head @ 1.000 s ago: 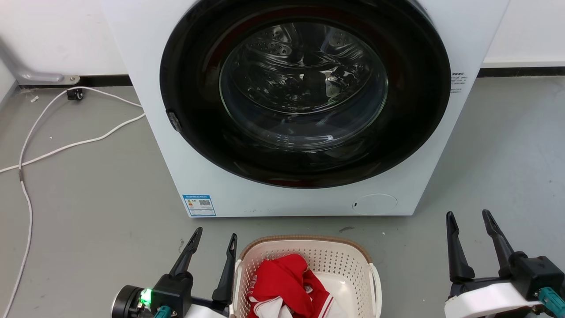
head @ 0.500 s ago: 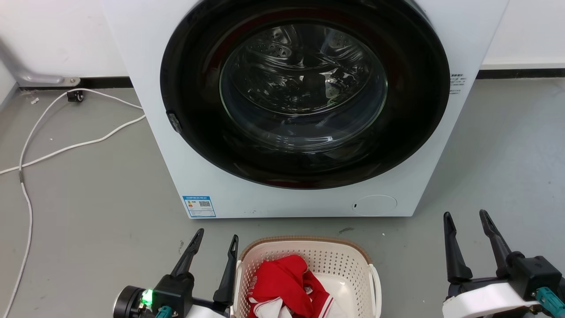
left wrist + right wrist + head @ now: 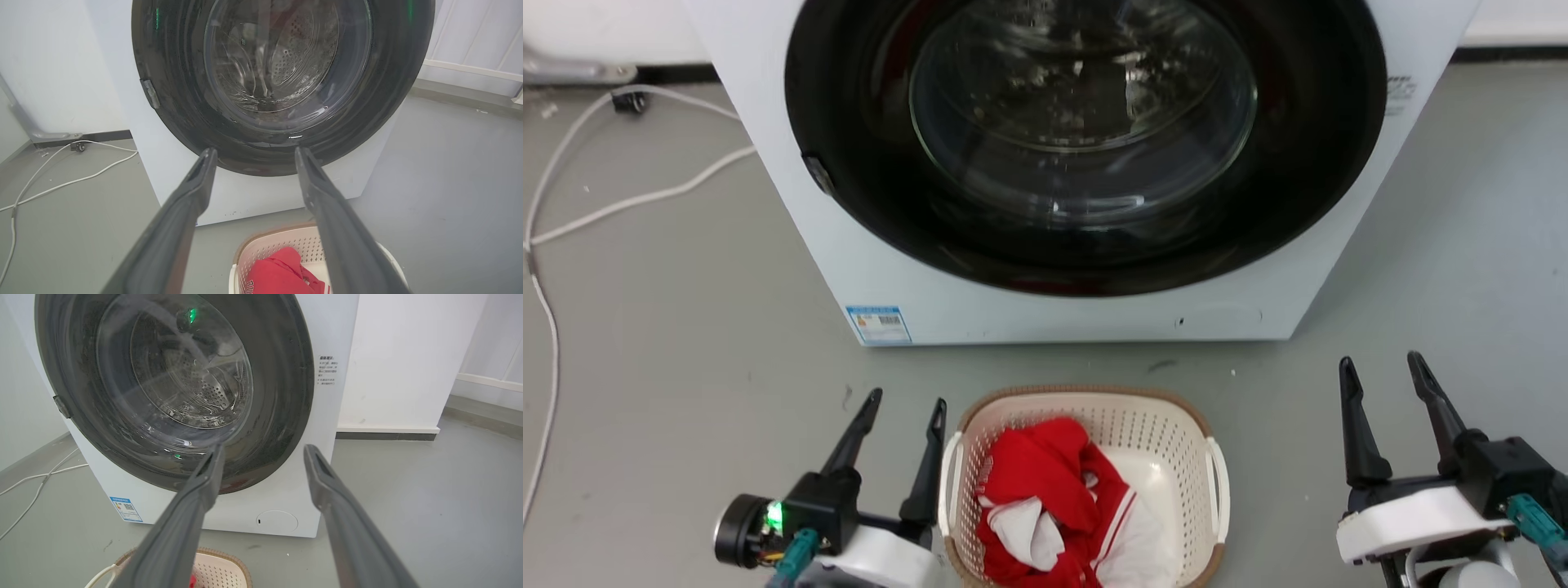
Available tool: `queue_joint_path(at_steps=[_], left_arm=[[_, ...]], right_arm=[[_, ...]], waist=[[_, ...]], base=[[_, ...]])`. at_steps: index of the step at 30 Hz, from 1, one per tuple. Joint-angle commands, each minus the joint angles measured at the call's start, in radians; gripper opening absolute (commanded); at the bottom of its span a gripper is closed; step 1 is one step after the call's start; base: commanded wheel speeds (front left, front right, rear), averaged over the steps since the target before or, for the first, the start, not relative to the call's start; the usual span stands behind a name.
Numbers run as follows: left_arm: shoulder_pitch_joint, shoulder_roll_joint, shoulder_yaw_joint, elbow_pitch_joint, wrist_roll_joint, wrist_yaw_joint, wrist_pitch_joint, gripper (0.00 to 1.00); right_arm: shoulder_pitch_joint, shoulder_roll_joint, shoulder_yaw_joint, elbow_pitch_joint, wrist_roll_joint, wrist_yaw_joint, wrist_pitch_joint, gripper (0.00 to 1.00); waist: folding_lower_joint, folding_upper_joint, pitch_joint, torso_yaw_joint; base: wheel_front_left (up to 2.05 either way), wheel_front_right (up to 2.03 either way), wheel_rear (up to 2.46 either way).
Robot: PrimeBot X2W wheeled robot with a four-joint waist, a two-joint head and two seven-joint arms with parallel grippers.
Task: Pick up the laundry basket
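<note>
The laundry basket [image 3: 1168,433], cream perforated plastic with a brown rim and white side handles, sits on the grey floor at the bottom centre of the head view, holding red and white clothes [image 3: 1045,482]. Its far rim also shows in the left wrist view [image 3: 269,245] and the right wrist view [image 3: 222,563]. My left gripper [image 3: 907,404] stands open just left of the basket, its inner finger close to the left handle. My right gripper [image 3: 1380,367] is open, well off to the basket's right, with nothing between its fingers.
A white front-loading washing machine [image 3: 931,286] with a dark round glass door [image 3: 1086,122] stands right behind the basket. White cables [image 3: 621,204] trail over the floor at the left. Bare grey floor lies on both sides of the basket.
The head camera has tilted down, so the washer, basket and both grippers sit higher in the picture and more of the basket shows. Both grippers have begun to move beside the basket.
</note>
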State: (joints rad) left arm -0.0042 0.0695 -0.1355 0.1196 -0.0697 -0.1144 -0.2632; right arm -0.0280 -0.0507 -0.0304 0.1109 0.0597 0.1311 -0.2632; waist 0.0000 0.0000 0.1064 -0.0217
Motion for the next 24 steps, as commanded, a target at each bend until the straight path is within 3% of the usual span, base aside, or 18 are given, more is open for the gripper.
queue_joint_path(at_steps=[1, 12, 24], left_arm=[[-0.019, 0.009, 0.005, 0.006, -0.003, -0.001, -0.002, 1.00], [-0.241, 0.086, 0.030, 0.155, -0.078, -0.015, -0.002, 1.00], [-0.523, 0.209, -0.223, 0.468, -0.219, -0.016, -0.002, 1.00]], right_arm=[[-0.016, 0.001, 0.001, 0.007, -0.008, -0.001, -0.002, 1.00], [-0.220, 0.001, 0.036, 0.143, -0.055, -0.001, 0.023, 1.00], [-0.450, 0.001, 0.023, 0.392, -0.067, -0.001, 0.079, 1.00]], waist=[[0.0000, 0.0000, 0.064, -0.001], [0.0000, 0.0000, 0.328, -0.002], [0.0000, 0.0000, 0.535, 0.007]], base=[[0.00, 0.00, 0.00], [0.00, 0.00, 0.00], [0.00, 0.00, 0.00]])
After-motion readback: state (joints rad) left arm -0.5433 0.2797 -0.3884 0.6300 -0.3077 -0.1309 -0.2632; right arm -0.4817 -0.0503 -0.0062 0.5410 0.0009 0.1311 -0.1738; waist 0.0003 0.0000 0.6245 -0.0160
